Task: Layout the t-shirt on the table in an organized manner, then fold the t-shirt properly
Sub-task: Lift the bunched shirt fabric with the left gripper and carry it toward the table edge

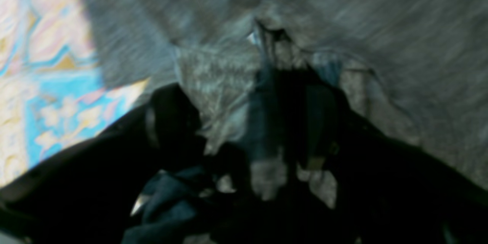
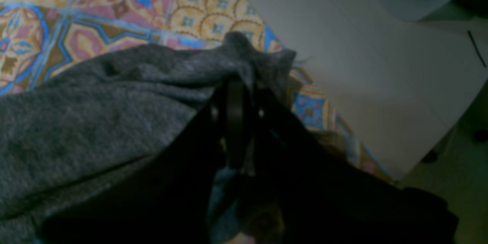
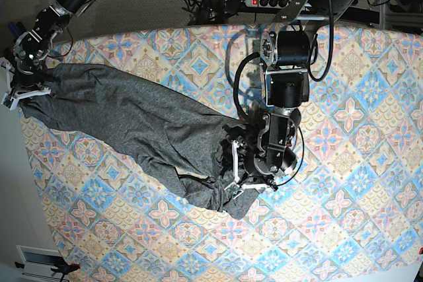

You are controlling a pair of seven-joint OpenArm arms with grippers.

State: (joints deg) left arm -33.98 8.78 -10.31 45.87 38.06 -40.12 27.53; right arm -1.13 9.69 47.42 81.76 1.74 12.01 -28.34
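T-shirt: I see the t-shirt point(image 3: 132, 120) stretched as a long grey band across the table point(image 3: 344, 163), running from the far left edge toward the middle, its middle end bunched and wrinkled.
Right gripper: my right gripper point(image 3: 26, 87) sits at the table's left edge, fingers clenched on a bunched corner of the fabric; the right wrist view shows the cloth pinched between them, with the table's edge just beside.
Left gripper: my left gripper point(image 3: 236, 166) is down at the bunched end near the middle of the table, fingers spread wide around the gathered cloth. The left wrist view is blurred, so I cannot tell whether they touch it.
Table: patterned cloth shows bare on the right half.
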